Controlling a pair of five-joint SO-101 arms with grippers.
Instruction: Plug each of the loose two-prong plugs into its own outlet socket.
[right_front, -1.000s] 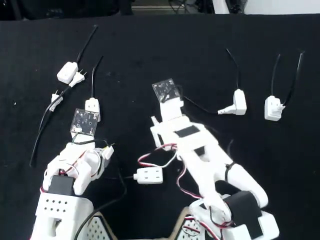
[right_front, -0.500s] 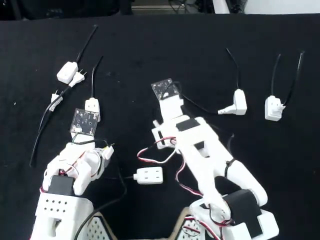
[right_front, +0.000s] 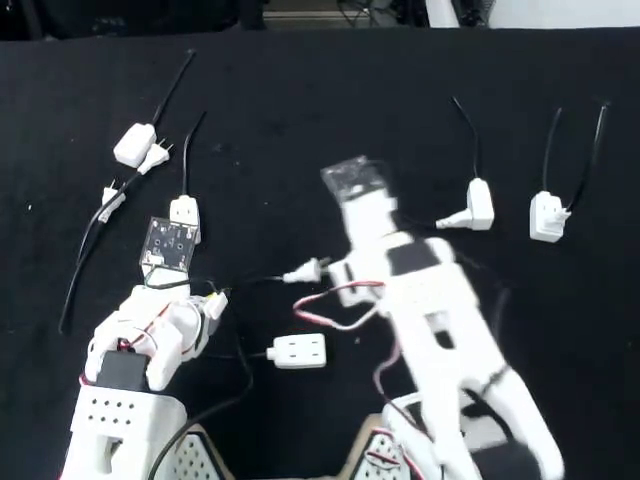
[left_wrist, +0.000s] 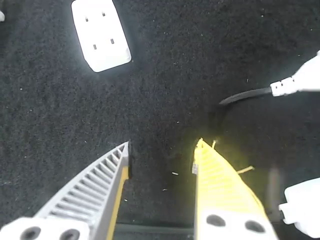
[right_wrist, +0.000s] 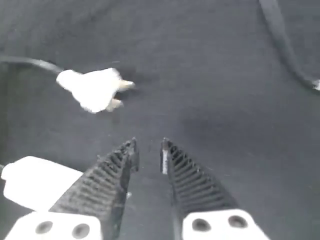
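Black-clothed table with two arms, viewed from above. We found the left gripper over the cloth, its grey and yellow fingers spread wide with nothing between them; the right gripper showed only a narrow gap between its black fingers, likewise empty. The white outlet socket lay flat between the two arm bases, slots up, long axis left to right. Just beyond it we noted a loose plug, also lying left to right, its black cord leaving on the left and its head just beside the right arm. Toward the far left lay a white adaptor, and nearer the left arm a corded outlet socket, long axis near to far, cord toward the far edge. At far right we saw an angled plug and a white block. In the right wrist view a white plug lay just ahead of the fingertips, prongs pointing away from its cord
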